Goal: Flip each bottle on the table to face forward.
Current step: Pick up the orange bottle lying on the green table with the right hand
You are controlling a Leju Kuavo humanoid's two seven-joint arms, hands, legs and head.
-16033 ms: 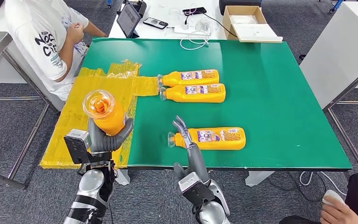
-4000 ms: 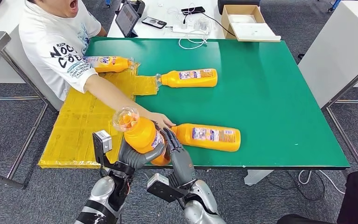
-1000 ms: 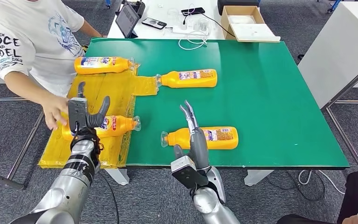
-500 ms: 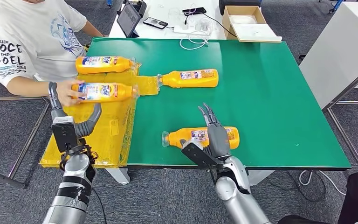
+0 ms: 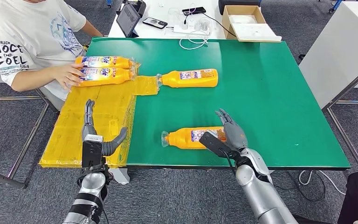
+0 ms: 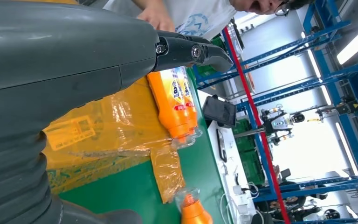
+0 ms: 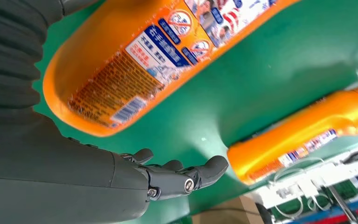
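Observation:
The near orange bottle (image 5: 186,138) lies on its side on the green table (image 5: 270,93), cap to the left, its back label showing in the right wrist view (image 7: 144,51). My right hand (image 5: 231,133) hovers open over its base end, fingers (image 7: 182,176) off the plastic. A second bottle (image 5: 189,78) (image 7: 303,133) lies farther back. Two more bottles (image 5: 105,61) (image 5: 103,75) lie side by side on the yellow sheet (image 5: 98,112), seen close in the left wrist view (image 6: 175,100). My left hand (image 5: 95,135) is open and empty above the sheet's front part.
A seated person in a white shirt rests a hand (image 5: 70,74) on the nearer of the two left bottles. Behind the table stand a tablet (image 5: 128,18), a phone, cables and a cardboard box (image 5: 247,21). A white table (image 5: 345,46) stands at the right.
The person slid the second left bottle back beside the first. My left hand moved right over the yellow sheet. My right hand shifted right toward the near bottle's base.

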